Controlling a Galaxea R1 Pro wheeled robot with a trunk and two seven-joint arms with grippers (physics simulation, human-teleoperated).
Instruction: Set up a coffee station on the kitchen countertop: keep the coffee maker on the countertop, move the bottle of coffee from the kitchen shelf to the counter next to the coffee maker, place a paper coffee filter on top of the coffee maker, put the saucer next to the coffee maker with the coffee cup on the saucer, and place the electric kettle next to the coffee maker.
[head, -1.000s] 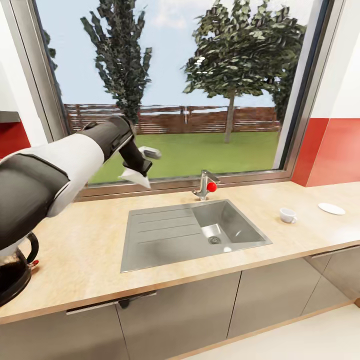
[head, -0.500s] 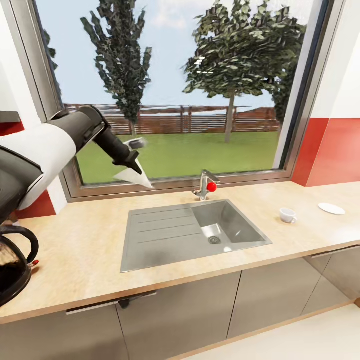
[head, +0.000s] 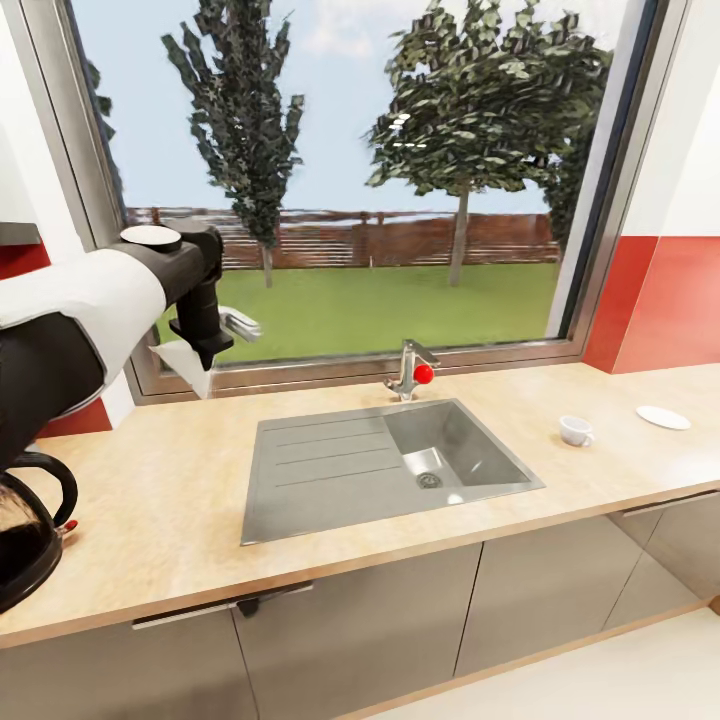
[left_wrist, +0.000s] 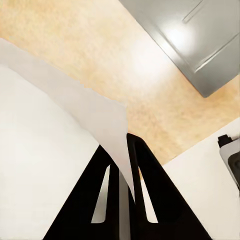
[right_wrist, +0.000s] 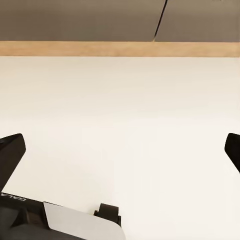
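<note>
Above the countertop (head: 180, 480), left gripper (left_wrist: 120, 165) pinches the paper filter (left_wrist: 45, 150).

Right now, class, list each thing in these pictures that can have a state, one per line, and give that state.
Left gripper: shut on the paper filter.
Paper filter: held up above the countertop.
Right gripper: open, holding nothing.
Cup: upright on the countertop, apart from the saucer.
Saucer: flat, nothing on it.
Sink: nothing in the basin.

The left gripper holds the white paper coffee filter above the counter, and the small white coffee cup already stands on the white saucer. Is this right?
Not quite. In the head view the small white coffee cup stands on the bare counter, apart from the white saucer. The left gripper does hold the white paper coffee filter.
</note>
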